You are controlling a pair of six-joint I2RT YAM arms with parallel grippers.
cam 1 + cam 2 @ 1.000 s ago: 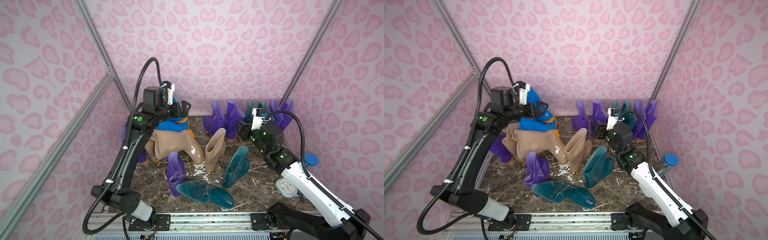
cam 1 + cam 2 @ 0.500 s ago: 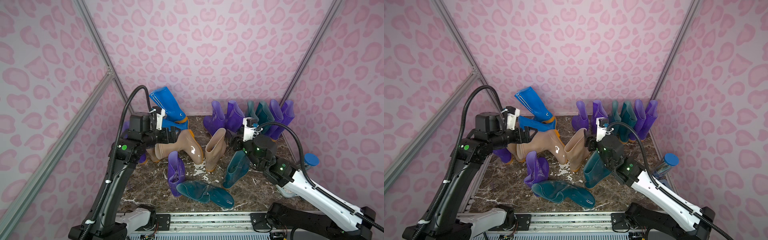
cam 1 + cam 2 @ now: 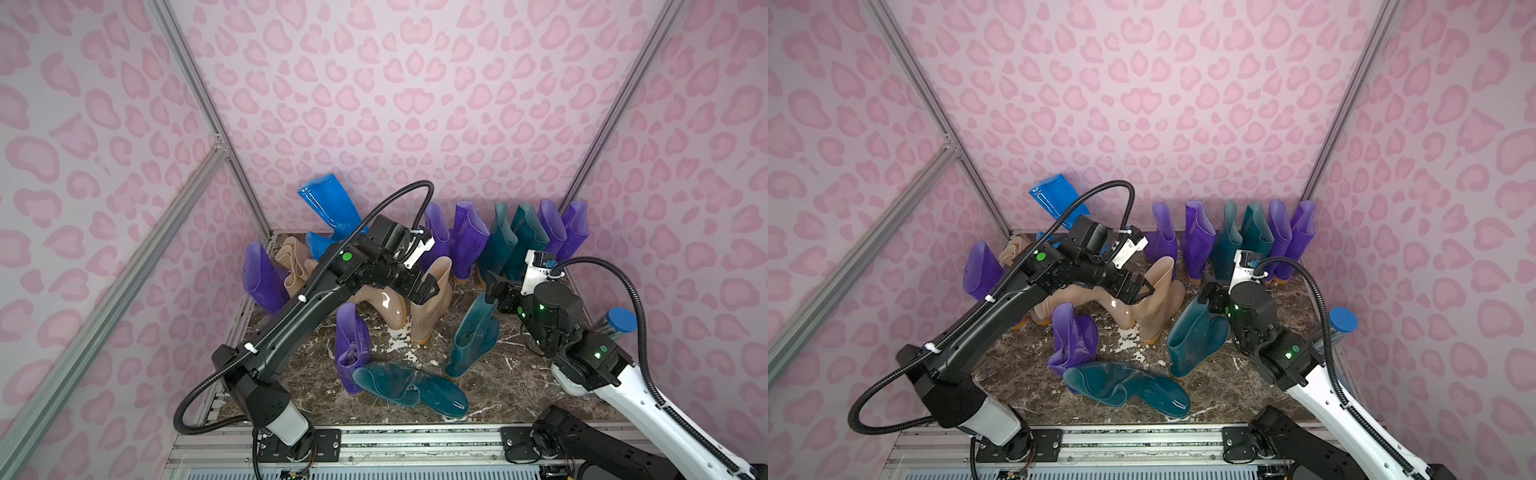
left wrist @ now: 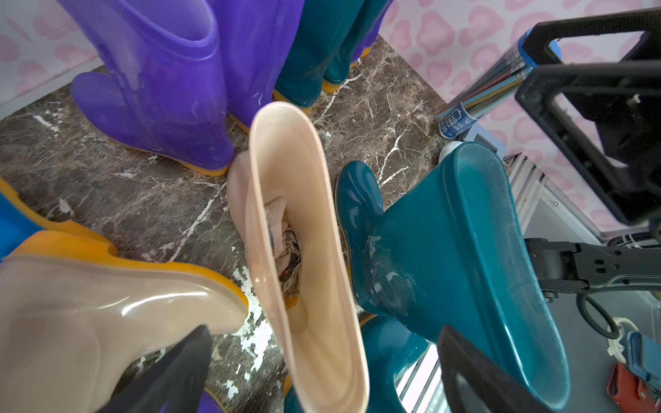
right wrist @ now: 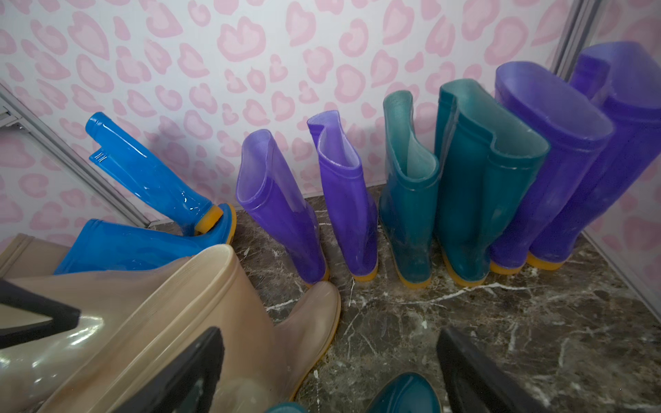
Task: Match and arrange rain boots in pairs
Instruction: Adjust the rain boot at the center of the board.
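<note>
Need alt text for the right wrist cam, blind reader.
Six rain boots stand in a row against the pink-patterned wall: a purple pair, a teal pair, another purple pair. Beside them two blue boots are tipped over, and a beige boot fills the foreground behind the open right gripper.

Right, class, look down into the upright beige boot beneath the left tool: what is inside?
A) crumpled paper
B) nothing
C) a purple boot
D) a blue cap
A: the left wrist view looks into the upright beige boot and shows crumpled paper stuffed down inside.
</note>
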